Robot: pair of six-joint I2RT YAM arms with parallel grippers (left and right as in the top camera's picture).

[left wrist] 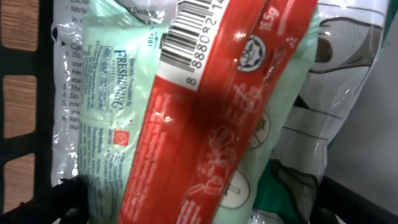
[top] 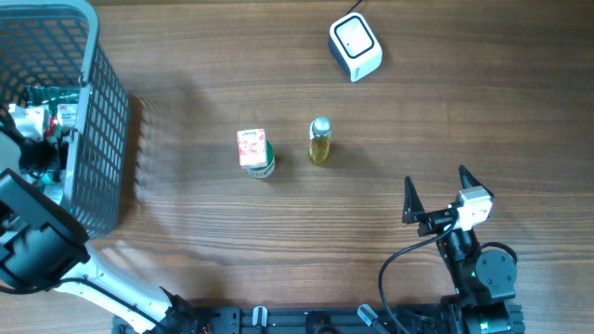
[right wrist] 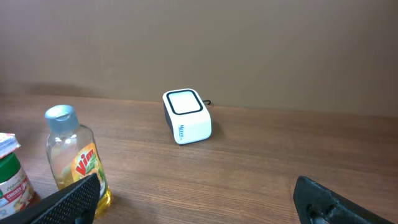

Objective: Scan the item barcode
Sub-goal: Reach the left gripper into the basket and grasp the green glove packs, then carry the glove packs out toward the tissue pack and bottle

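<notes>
Left end effector [top: 39,156] among basket [top: 104,139] packets [left wrist: 205,124]

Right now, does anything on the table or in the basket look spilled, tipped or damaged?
Nothing stands out. The bottle stands upright with its cap on, the scanner sits flat on the table, and the packets lie loosely piled in the basket, none visibly torn.

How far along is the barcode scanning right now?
Done: maybe nothing. A bottle and a tin stand on the table; I can't tell whether they were scanned. In hand: the left gripper is inside the basket, jaws open, over a red-and-green packet with its barcode showing; nothing is gripped. Left: grasp it and present it to the scanner. The right gripper sits open and empty.
</notes>
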